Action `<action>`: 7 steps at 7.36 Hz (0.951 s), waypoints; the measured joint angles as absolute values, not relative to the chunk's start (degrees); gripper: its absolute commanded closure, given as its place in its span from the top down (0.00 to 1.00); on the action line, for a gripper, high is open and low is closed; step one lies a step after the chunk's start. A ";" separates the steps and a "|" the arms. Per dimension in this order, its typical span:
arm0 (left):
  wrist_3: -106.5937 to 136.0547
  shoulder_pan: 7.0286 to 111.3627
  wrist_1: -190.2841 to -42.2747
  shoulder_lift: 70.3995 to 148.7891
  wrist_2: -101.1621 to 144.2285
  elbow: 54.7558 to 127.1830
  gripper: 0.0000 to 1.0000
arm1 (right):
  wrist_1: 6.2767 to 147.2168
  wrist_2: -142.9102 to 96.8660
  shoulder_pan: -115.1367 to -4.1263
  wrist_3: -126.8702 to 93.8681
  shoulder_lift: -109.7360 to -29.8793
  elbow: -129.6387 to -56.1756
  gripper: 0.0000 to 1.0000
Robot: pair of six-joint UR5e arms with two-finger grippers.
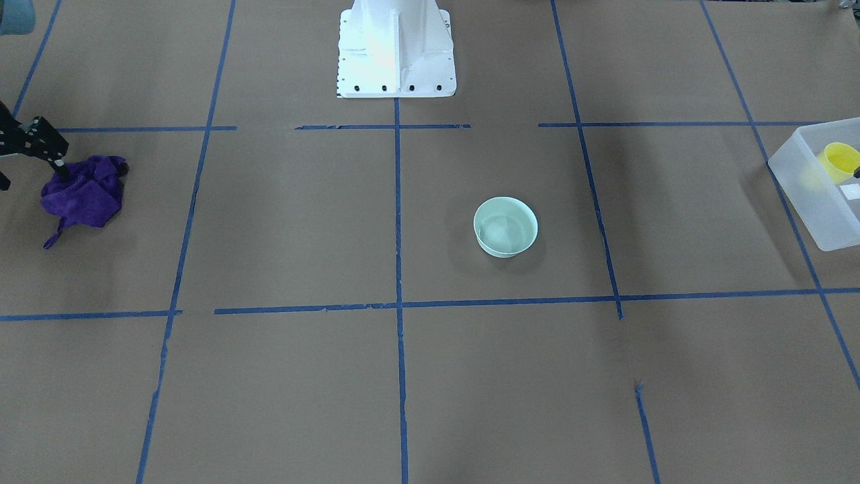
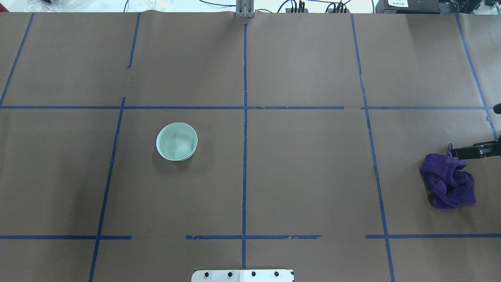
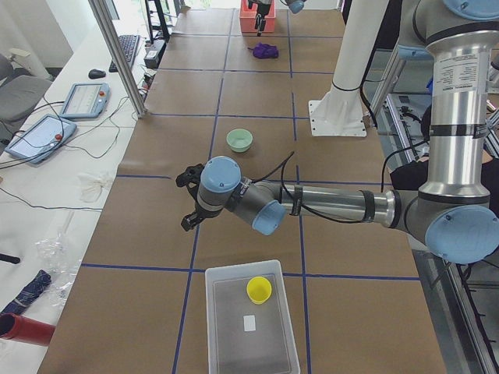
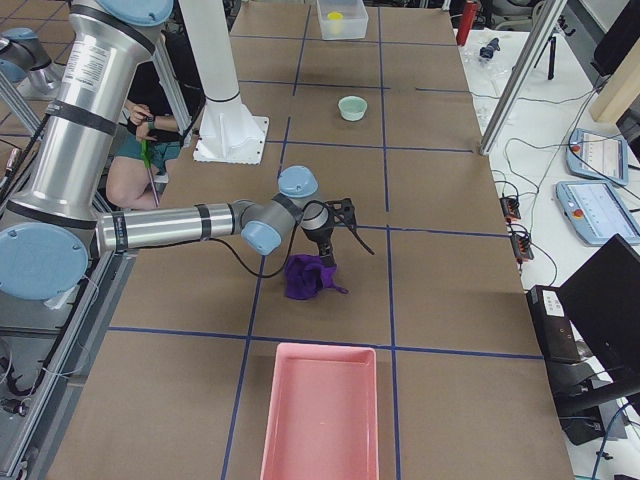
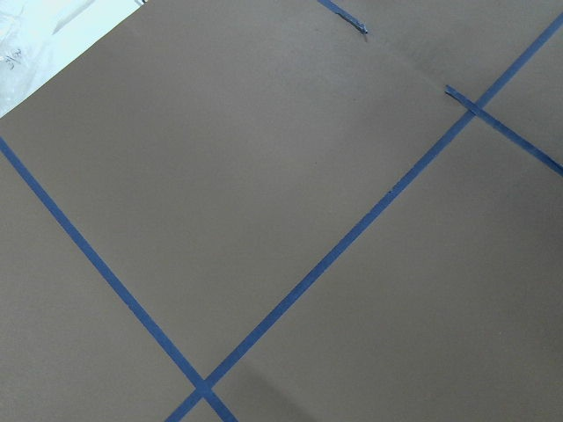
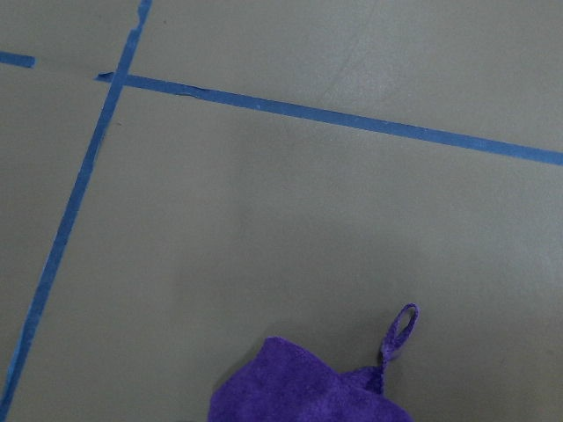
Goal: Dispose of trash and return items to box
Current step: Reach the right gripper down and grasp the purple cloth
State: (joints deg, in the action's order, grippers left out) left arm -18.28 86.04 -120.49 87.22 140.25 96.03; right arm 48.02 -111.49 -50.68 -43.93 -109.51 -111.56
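Note:
The mint-green bowl (image 1: 505, 226) stands upright and empty on the brown paper near the table's middle, also in the overhead view (image 2: 177, 141). The yellow cup (image 1: 840, 161) lies inside the frosted box (image 1: 816, 215) at the table's left end, as the exterior left view shows (image 3: 259, 290). My left gripper (image 3: 191, 199) hovers between box and bowl; it is open. My right gripper (image 1: 33, 176) is open and empty, with its fingertips above the purple rag (image 1: 84, 191).
A pink tray (image 4: 320, 415) lies at the table's right end beyond the rag (image 4: 305, 278). The white robot base (image 1: 396, 54) stands at the table's robot-side edge. Blue tape lines grid the paper. Tablets and cables lie on the side bench.

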 measured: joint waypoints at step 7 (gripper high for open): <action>-18.28 86.13 -120.57 87.72 140.38 95.98 1.00 | 45.48 -96.80 -36.91 -46.99 -109.69 -106.99 0.00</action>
